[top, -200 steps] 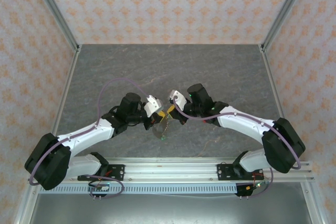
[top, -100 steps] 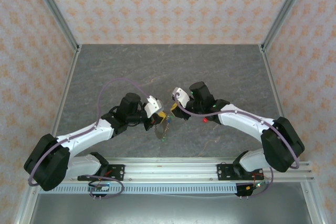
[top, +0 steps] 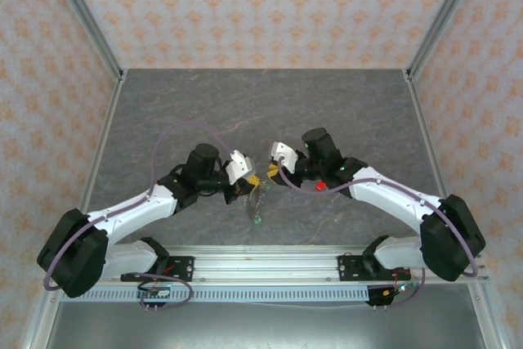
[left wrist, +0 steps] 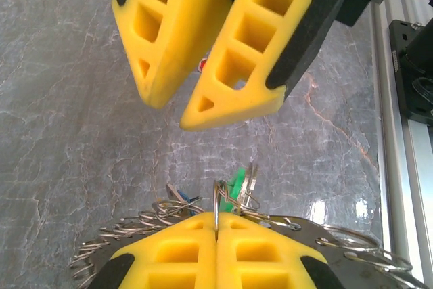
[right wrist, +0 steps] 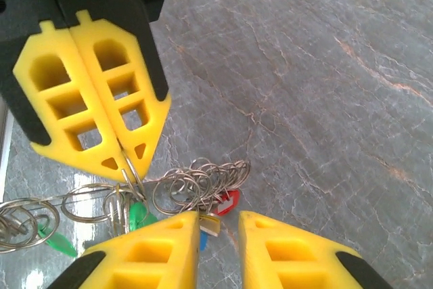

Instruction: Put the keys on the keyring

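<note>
Left wrist view: silver wire keyring [left wrist: 216, 201], lower centre, is clamped by left gripper [left wrist: 216, 225]; right gripper [left wrist: 174, 109] is parted, empty. Keyring is probably to be grasped next by right gripper.

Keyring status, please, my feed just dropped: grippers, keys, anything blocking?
Left gripper shut on the keyring. Right gripper jaws open, empty, close by. Green key and red key dangle among the rings. Nothing in the way.
</note>
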Tool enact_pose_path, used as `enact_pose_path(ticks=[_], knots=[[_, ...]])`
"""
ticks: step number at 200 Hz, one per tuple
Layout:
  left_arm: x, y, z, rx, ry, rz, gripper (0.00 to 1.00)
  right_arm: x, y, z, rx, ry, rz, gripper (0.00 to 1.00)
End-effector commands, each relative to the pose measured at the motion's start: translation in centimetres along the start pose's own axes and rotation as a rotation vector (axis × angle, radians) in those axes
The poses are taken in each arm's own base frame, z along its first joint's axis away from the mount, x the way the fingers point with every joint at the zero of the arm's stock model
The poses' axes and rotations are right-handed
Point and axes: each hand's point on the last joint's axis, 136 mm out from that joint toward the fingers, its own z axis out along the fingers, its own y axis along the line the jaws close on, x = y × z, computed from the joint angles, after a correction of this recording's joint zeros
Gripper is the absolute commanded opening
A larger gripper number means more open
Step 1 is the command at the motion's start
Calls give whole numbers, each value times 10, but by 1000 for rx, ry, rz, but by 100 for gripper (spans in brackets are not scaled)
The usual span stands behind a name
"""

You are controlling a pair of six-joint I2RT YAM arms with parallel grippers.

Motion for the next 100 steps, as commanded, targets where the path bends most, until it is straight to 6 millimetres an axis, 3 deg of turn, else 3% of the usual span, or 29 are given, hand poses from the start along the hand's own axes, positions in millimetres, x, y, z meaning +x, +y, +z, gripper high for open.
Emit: enact_pose_path(ticks=[1, 100], knots=[[-25, -6, -4, 35, -57, 65, 0, -9, 8, 0, -66, -52, -127, 21], [-26, -6, -3, 40, -55, 60, 0, -17, 24, 5, -177, -118, -124, 21]])
